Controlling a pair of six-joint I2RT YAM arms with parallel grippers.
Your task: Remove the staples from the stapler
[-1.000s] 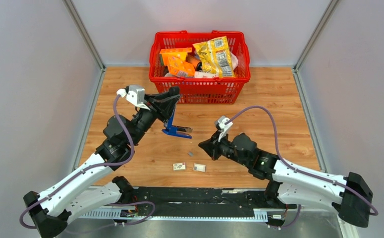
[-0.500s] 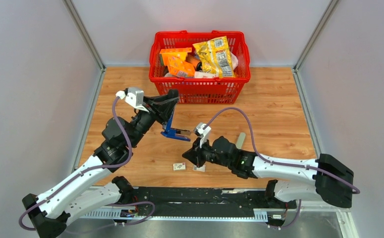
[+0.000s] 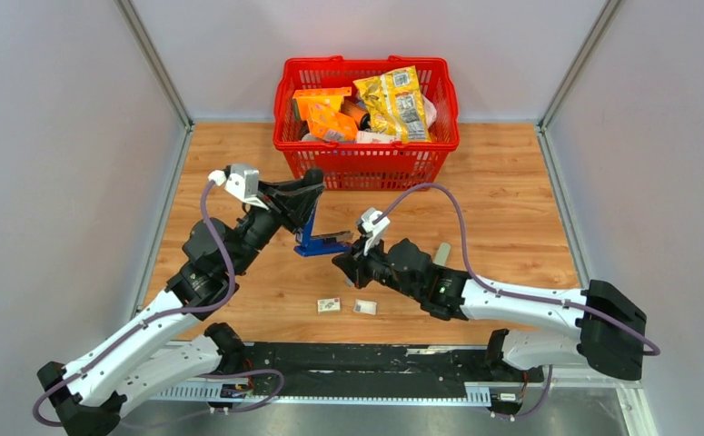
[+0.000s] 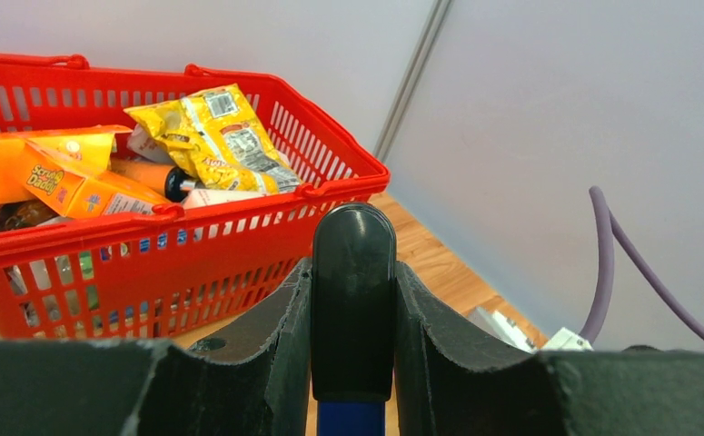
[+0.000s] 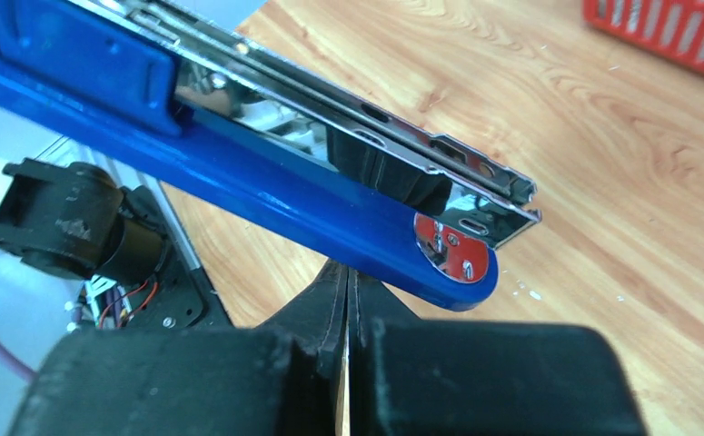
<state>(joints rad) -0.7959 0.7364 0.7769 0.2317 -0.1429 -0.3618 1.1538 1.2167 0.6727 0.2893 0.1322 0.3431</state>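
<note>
Blue stapler (image 3: 322, 242) sat clamped in my left hand (image 3: 308, 207), just in front of the red basket (image 3: 366, 162). My right hand (image 3: 342, 262) was pinched closed and empty, its tip beside the stapler's front end. I could not make out any staples.

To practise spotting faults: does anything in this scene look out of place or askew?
The blue stapler is splayed open, its raised arm clamped in the left gripper, its metal magazine exposed. Two small white packets lie loose on the table nearby.
</note>
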